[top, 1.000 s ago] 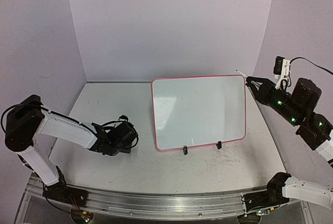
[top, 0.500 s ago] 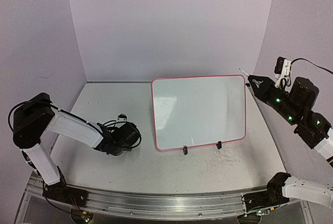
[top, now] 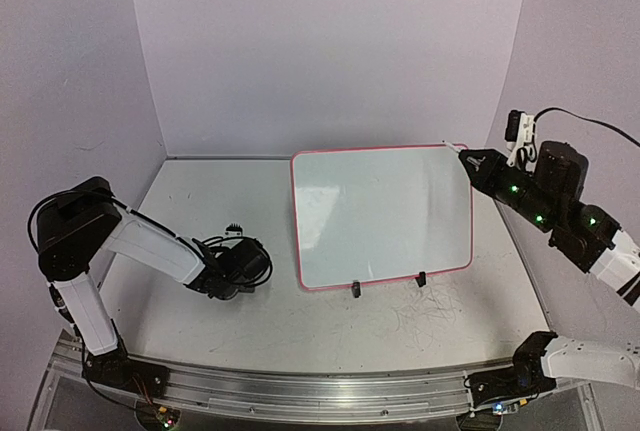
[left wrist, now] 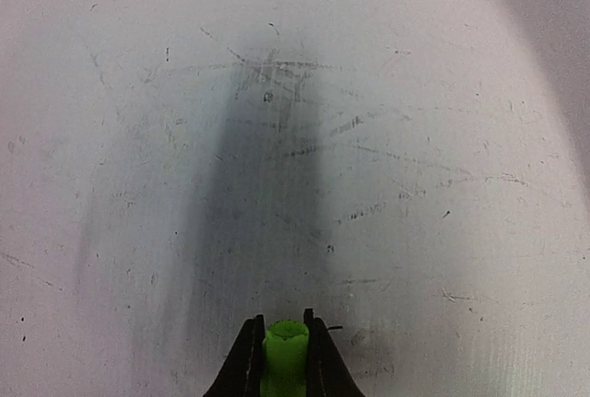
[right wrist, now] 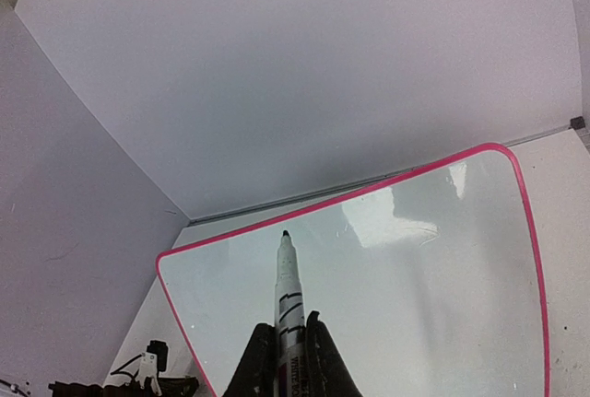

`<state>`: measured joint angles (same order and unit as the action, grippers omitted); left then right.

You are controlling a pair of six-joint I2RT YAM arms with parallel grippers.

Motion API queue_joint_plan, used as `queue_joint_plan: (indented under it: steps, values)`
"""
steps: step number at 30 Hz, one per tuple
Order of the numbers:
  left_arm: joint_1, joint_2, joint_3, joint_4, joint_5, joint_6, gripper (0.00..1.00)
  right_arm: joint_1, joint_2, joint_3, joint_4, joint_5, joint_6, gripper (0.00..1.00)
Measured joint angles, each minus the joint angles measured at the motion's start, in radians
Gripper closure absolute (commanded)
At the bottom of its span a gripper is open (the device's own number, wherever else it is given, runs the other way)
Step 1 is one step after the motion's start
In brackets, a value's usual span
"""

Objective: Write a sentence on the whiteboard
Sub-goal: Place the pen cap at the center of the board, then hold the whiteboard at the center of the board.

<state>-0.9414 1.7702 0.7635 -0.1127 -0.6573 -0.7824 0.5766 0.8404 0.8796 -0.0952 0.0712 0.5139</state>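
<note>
The whiteboard [top: 385, 216] stands tilted on two black clip feet at the table's middle, its pink-red rim all round and its face blank; it also shows in the right wrist view [right wrist: 415, 296]. No green sentence shows on it. My right gripper [top: 474, 161] is shut on a white marker [right wrist: 289, 296], uncapped, its dark tip just off the board's upper right corner. My left gripper [top: 240, 263] hangs low over the table left of the board, shut on a green marker cap [left wrist: 285, 353].
Grey scribble marks [top: 430, 306] cover the table in front of the board and under the left gripper [left wrist: 277, 139]. Purple walls close in the back and both sides. A metal rail [top: 300, 391] runs along the near edge.
My right gripper has swung left with the marker toward the board's upper right corner. My left arm has shifted slightly, its gripper staying low over the table.
</note>
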Motion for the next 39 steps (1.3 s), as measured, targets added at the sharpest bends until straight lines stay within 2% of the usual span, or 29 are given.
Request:
queue_joint_plan:
  steps: [9, 22, 28, 39]
  values:
    - [0.008, -0.009, 0.001, -0.012, 0.022, -0.03, 0.81, 0.0, 0.011, 0.006, -0.002, -0.013, -0.056, 1.0]
    - [0.023, -0.053, 0.032, -0.12, 0.064, -0.084, 0.49, 0.0, -0.032, -0.019, 0.005, -0.055, -0.168, 1.0]
    - [0.025, -0.131, 0.09, -0.198, 0.081, -0.091, 0.34, 0.0, -0.035, -0.019, -0.005, -0.073, -0.209, 1.0]
    - [0.032, -0.29, 0.184, -0.276, 0.152, -0.066, 0.25, 0.0, -0.059, -0.022, -0.062, -0.061, -0.269, 1.0]
